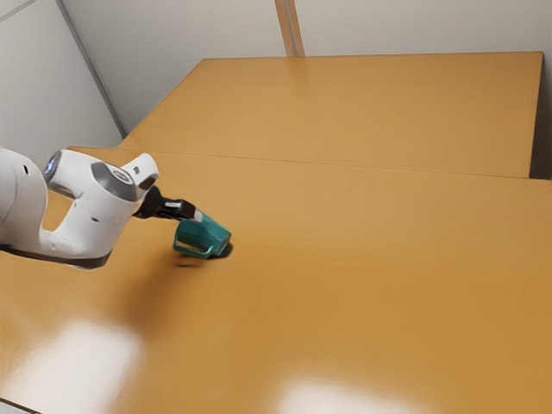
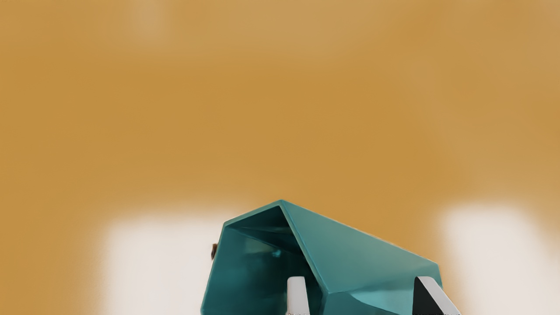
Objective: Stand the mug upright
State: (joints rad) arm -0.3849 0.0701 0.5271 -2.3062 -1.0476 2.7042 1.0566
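The teal faceted mug (image 1: 205,233) is tipped over at a slant, its handle low on the exterior view's left and its base toward that view's right. My gripper (image 1: 197,216) is at its upper end. In the wrist view the mug (image 2: 358,249) shows its dark hollow and one outer side. My gripper (image 2: 365,295) is open there: one fingertip overlaps the hollow, the other stands over the outer side, with a wide gap between them. Contact with the wall cannot be made out. The handle is hidden in the wrist view.
The wooden table (image 1: 371,259) stretches around the mug, with a second table section (image 1: 371,112) behind it. Pale walls stand beyond the tables' far edges. Bright glare patches lie on the near part of the tabletop.
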